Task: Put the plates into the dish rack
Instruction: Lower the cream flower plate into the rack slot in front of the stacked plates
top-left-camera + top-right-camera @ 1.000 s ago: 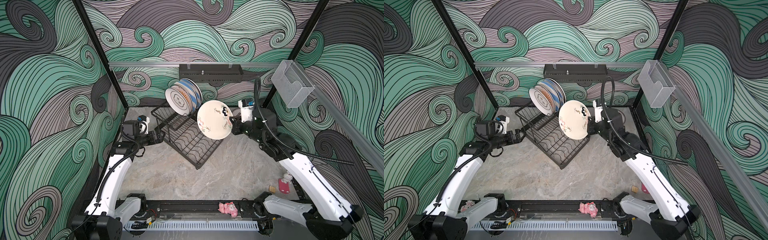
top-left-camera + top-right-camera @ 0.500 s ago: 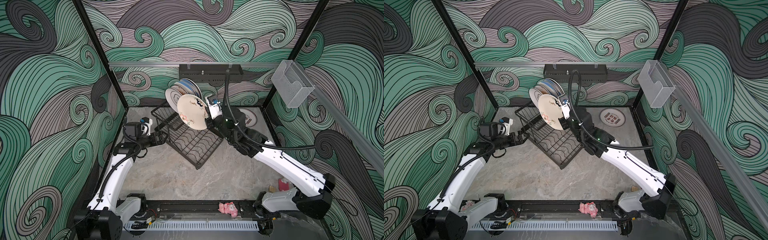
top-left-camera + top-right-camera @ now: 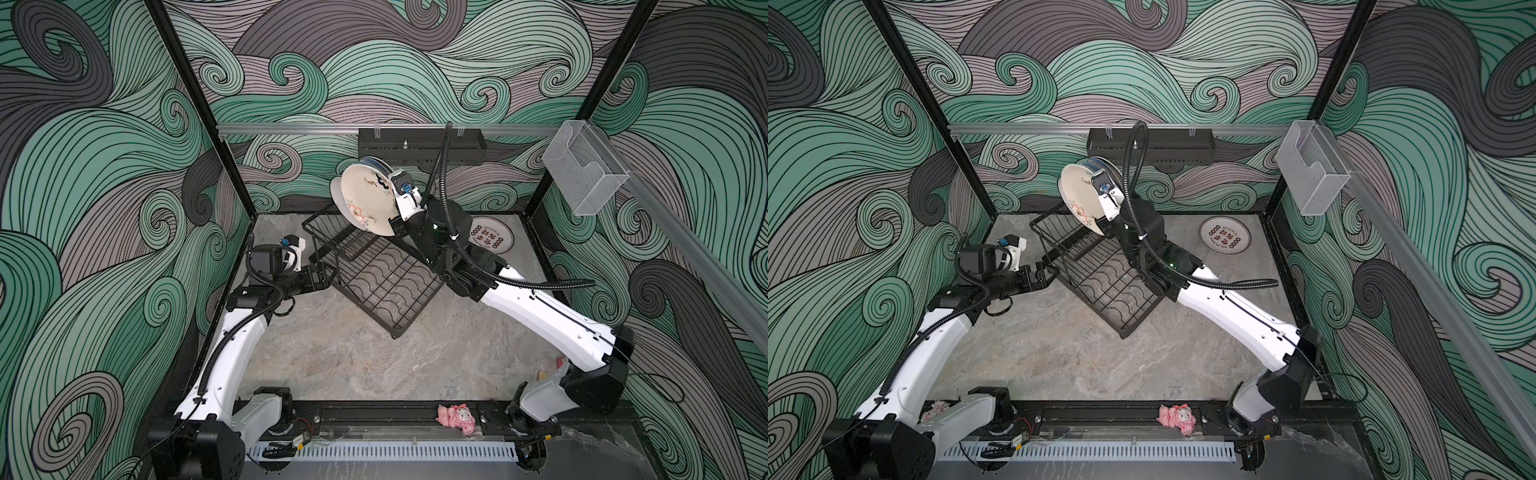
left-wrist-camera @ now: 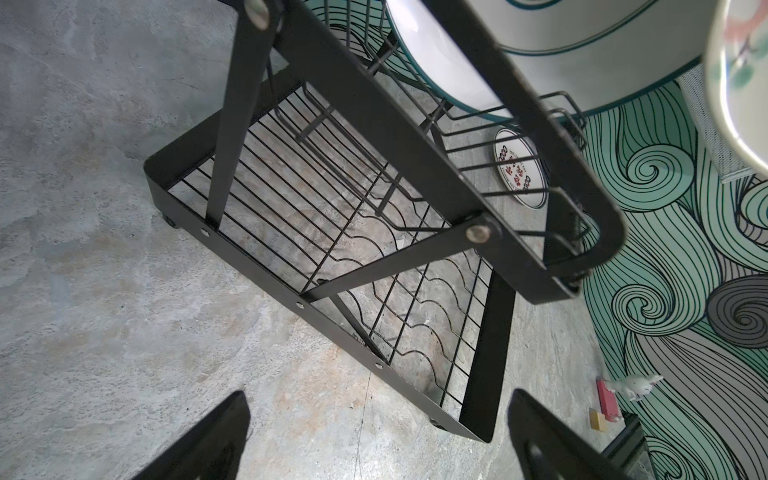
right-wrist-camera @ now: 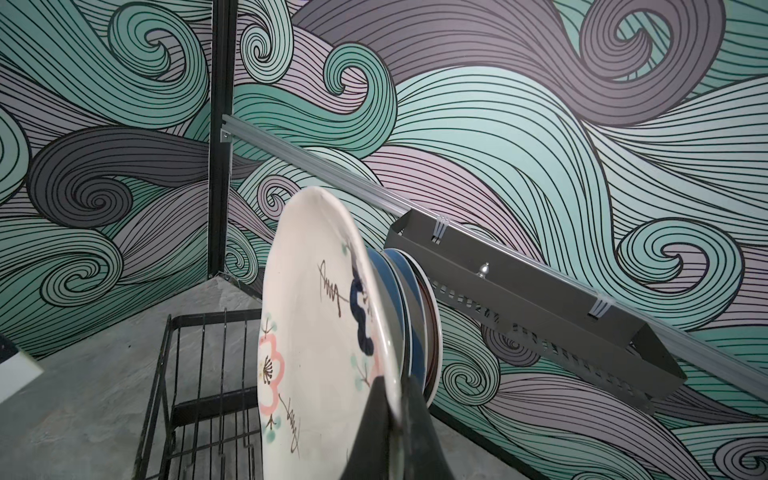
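Note:
My right gripper (image 5: 397, 407) is shut on the rim of the cream plate with doodles (image 5: 316, 332), holding it on edge over the raised basket of the black dish rack (image 3: 382, 286). The plate (image 3: 365, 199) stands close against several plates in the basket, among them blue-striped ones (image 5: 395, 299) and a green-rimmed white one (image 4: 582, 41). A red-lettered white plate (image 3: 492, 241) lies flat on the table at the back right. My left gripper (image 3: 326, 276) is open beside the rack's left corner, with nothing between its fingers (image 4: 208, 440).
A black perforated wall tray (image 3: 419, 145) hangs on the back rail just behind the plates. A silver-grey mesh basket (image 3: 582, 174) hangs on the right rail. A pink toy (image 3: 455, 417) lies on the front rail. Small blocks (image 4: 606, 399) sit at the front right.
My right arm has carried the cream plate left and back, from over the rack's right edge to beside the plates in the basket. The left arm has barely moved.

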`<state>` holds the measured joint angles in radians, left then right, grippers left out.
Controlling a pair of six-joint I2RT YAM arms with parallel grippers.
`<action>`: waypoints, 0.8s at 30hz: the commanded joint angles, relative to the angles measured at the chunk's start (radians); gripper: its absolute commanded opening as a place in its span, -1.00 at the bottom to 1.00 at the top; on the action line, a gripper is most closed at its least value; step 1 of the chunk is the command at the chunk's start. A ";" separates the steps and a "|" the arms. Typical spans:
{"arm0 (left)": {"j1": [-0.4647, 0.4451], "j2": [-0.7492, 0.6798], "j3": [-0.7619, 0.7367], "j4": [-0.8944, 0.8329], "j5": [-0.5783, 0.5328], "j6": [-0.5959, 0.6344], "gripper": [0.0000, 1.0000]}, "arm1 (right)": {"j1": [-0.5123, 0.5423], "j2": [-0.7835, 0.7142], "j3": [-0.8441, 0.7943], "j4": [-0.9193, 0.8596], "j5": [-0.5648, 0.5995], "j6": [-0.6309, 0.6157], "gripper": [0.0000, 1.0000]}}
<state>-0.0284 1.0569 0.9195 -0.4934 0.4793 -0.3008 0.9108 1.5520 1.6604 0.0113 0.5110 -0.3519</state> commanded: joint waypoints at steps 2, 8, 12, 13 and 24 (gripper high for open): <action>0.005 0.001 0.004 0.007 0.013 0.005 0.97 | 0.006 0.007 0.064 0.166 0.011 -0.025 -1.00; 0.005 0.005 0.004 0.007 0.013 0.007 0.97 | 0.011 0.055 0.085 0.202 0.033 -0.068 -1.00; 0.005 0.012 0.005 0.001 0.014 0.008 0.97 | 0.011 0.084 0.096 0.224 0.038 -0.088 -1.00; 0.005 0.011 0.006 0.001 0.013 0.006 0.97 | 0.011 0.090 0.099 0.229 0.042 -0.096 -1.00; 0.007 0.010 0.006 0.001 0.012 0.010 0.97 | 0.011 0.162 0.129 0.285 0.072 -0.153 -1.00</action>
<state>-0.0284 1.0645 0.9195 -0.4942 0.4797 -0.3000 0.9169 1.7271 1.7130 0.1207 0.5510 -0.4923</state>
